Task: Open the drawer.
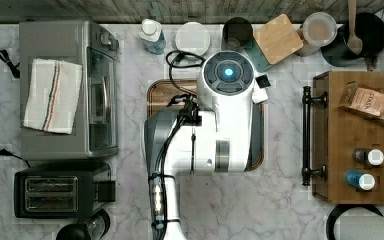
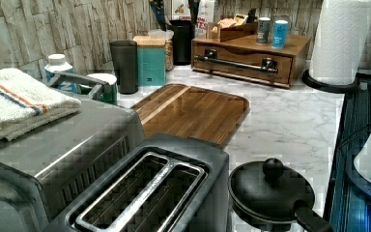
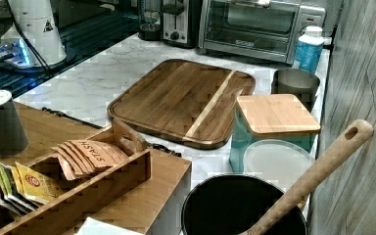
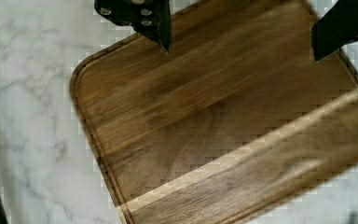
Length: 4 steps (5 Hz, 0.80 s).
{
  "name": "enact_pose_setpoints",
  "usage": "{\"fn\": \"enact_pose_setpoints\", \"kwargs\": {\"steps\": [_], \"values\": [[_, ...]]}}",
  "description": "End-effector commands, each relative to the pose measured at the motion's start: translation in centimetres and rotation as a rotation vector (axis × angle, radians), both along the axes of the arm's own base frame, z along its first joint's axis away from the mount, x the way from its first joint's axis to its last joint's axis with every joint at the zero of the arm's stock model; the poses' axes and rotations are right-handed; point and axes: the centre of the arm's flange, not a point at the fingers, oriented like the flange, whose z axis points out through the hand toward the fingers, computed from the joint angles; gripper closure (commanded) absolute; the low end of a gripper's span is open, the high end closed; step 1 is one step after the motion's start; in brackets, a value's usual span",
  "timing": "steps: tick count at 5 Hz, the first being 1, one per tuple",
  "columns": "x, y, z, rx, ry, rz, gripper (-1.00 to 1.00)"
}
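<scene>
Nearest the wrist camera we see our gripper (image 4: 240,44), its two black fingers (image 4: 158,23) spread wide apart with nothing between them, hanging above the dark cutting board (image 4: 223,126). From the top view our white arm (image 1: 215,130) covers most of that board, which lies at the middle of the marble countertop (image 1: 280,200).

We find the drawer (image 2: 241,62) shut, its front flush with the small wooden cabinet (image 1: 352,145) that sits at the countertop's edge on the top view's right. Its long black bar handle (image 1: 306,135) runs along the front on two posts, facing the board and well apart from our gripper. On the cabinet's top stand two small tins (image 1: 367,167) and a wooden tray of tea bags (image 3: 85,156).

Along the countertop's opposite side, on the top view's left, sit a toaster oven (image 1: 70,90) with a folded towel (image 1: 52,95) on it and a black toaster (image 1: 62,195).
</scene>
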Motion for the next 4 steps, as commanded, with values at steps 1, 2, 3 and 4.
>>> {"fn": "enact_pose_setpoints", "kwargs": {"steps": [1,2,3,4], "values": [[-3.7,-12.7,-1.4,-0.006,-0.152,0.218,-1.00],[-4.5,-15.0,-2.9,-0.047,-0.223,0.258,-1.00],[-4.8,-17.1,-4.1,-0.052,-0.240,0.280,-1.00],[-4.4,-19.3,-4.4,-0.042,-0.177,0.275,-1.00]]}}
